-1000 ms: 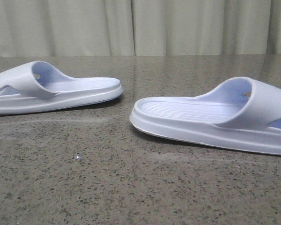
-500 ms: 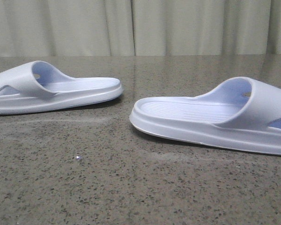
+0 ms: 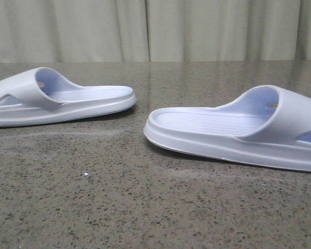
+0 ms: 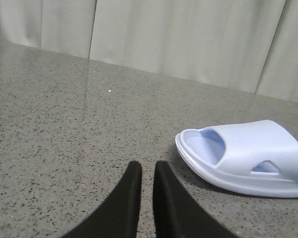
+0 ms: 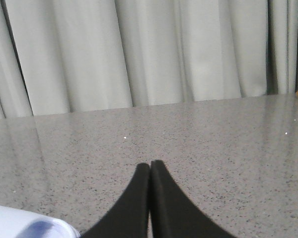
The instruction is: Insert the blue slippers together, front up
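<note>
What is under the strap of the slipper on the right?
Under the strap of the right slipper only pale ribbed footbed shows, no object. The strap covers the toe end.

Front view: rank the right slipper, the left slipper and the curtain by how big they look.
1. curtain, spanning the whole width.
2. right slipper, though it sits nearer the camera and runs off the frame edge.
3. left slipper, also cut off. Both slippers may truly be the same size.

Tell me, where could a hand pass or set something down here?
Bare table spans the near side, plus a narrow gap between the left slipper and right slipper, and open stone behind them up to the curtain.
</note>
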Motion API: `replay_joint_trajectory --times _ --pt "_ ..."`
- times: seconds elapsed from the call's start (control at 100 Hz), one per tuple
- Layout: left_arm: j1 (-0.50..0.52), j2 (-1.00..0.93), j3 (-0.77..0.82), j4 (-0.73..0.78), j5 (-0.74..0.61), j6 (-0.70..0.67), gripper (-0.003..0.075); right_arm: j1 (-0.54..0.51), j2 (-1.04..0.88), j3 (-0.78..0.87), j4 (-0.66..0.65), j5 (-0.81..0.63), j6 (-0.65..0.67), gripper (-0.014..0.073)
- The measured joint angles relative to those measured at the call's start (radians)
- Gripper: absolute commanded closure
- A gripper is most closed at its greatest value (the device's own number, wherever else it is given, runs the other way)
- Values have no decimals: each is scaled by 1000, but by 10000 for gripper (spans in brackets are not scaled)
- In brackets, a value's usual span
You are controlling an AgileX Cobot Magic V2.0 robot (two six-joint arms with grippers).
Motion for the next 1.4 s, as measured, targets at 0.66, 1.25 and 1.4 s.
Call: replay_joint_trajectory --times 0.66,1.25,1.4 --pt "0 79 -134 -383 -52 -1 705 0 110 -160 425 49 -59 670" --pt "0 611 -601 -34 442 81 608 0 657 -524 338 613 -83 659" --pt "0 632 -605 -34 477 102 461 0 657 -530 338 651 -83 500"
